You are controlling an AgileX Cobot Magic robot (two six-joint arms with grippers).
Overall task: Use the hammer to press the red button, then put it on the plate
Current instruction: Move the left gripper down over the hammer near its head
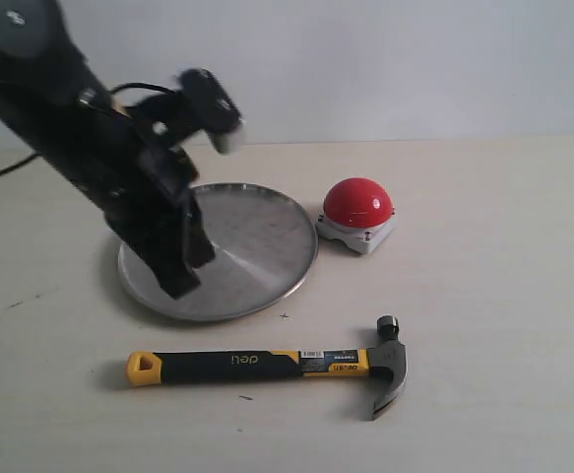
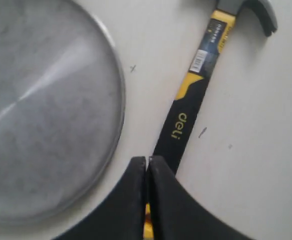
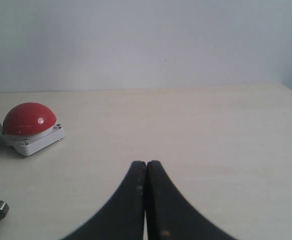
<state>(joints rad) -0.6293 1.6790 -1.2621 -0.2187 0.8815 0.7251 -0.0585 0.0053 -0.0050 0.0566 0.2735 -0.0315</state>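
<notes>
Hovering over the near rim of the large round brushed silver metal plate [image 1: 257, 232], the left gripper [image 1: 186, 276] is showing its black fingers pressed together with nothing between them. The claw hammer with black rubber handle, yellow end and dark metal head [image 1: 267, 365] is lying flat on the desk toward the near edge, apart from the plate and ungripped. Its yellow end is pointing to the left edge and its head to the right. The glossy red dome button on a light-grey square base [image 1: 357, 205] is sitting just beside the plate's right rim, toward the far edge. The right gripper [image 3: 146, 164] is likewise showing fingers closed on nothing.

Judgement: the grasp is not yet made. The left fingers are going to need to open wide, come down square across the black handle and close around its middle, so the heavy head is not sagging on the lift.

The plate is holding nothing
</notes>
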